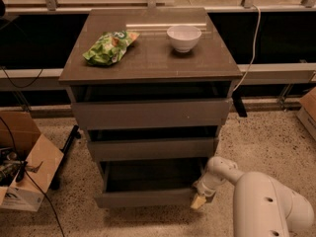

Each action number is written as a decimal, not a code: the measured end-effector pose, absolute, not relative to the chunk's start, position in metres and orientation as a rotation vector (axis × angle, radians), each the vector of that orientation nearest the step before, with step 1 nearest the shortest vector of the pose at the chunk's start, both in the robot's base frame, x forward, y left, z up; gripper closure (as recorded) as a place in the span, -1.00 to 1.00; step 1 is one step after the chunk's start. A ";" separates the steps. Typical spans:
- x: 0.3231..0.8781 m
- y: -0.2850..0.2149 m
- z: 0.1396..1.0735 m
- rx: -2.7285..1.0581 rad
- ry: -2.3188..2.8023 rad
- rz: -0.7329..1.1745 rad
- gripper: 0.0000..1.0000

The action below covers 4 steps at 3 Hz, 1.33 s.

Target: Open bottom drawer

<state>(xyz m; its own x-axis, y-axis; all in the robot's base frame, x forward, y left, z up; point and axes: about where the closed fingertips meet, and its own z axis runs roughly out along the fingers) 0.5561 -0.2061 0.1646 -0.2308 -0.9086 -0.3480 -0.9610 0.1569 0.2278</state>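
The bottom drawer (145,198) projects forward below the front edge of the counter (148,58), interior exposed. The gripper (199,200) sits at the drawer front beneath the counter's front-right corner, apparently touching it. Its grip state cannot be determined.

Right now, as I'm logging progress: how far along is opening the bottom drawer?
Done: the bottom drawer is pulled partly out, its front ahead of the middle drawer and its interior showing. In hand: the end effector sits at the front's right corner. Left: perhaps pulling it out further, then backing away.
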 end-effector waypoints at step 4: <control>0.497 -0.221 0.155 -1.675 2.436 0.683 -0.54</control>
<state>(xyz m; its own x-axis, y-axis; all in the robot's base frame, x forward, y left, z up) 0.4967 -0.2208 0.1551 -0.3863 -0.8599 -0.3336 -0.9080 0.2910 0.3013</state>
